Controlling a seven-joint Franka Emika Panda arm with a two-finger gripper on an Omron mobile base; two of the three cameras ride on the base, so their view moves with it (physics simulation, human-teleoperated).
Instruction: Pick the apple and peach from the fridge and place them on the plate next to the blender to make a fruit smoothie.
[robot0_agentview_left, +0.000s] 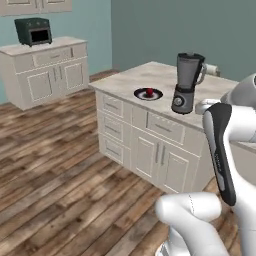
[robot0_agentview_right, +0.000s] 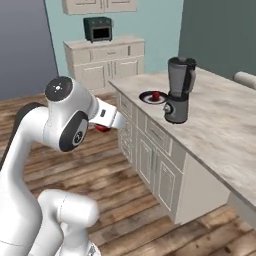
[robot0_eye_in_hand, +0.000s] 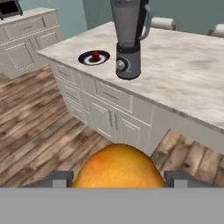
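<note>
The plate (robot0_eye_in_hand: 94, 58) already carries the apple (robot0_eye_in_hand: 95, 55) at the worktop's (robot0_eye_in_hand: 183, 74) left end, just beside the blender (robot0_eye_in_hand: 128, 37). Crowding risks knocking either. The fingers (robot0_eye_in_hand: 118, 177) clasp the peach (robot0_eye_in_hand: 118, 168), partly open around it; the arm is folded, off the worktop.

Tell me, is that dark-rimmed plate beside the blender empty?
Not empty: the small round dark-rimmed plate holds a small red apple at its white centre, beside the smoky-jarred grey blender.

One apple (robot0_eye_in_hand: 95, 55), one peach (robot0_eye_in_hand: 118, 166), one plate (robot0_eye_in_hand: 84, 58), one blender (robot0_eye_in_hand: 127, 39), perhaps two paper rolls (robot0_eye_in_hand: 162, 22).
</note>
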